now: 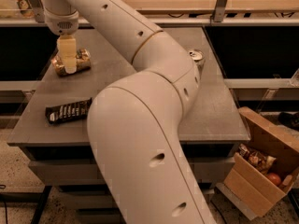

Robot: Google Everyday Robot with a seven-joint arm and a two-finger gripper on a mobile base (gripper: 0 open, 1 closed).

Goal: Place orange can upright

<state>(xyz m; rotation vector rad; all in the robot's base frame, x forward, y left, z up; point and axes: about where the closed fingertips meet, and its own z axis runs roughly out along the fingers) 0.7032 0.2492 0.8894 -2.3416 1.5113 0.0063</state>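
Observation:
The orange can [83, 60] lies on its side at the far left of the grey table [219, 111]. It is orange-gold with shiny pale mottling. My gripper [69, 68] hangs from the wrist at the top left and comes straight down onto the middle of the can, covering its centre. I cannot see whether it touches the can. My large white arm sweeps across the middle of the view and hides much of the table.
A flat dark snack bar wrapper [69, 111] lies near the table's front left edge. A white-and-green can [196, 56] stands at the back right, partly behind my arm. An open cardboard box [261, 171] of snacks sits on the floor at the right. A shelf rail runs behind the table.

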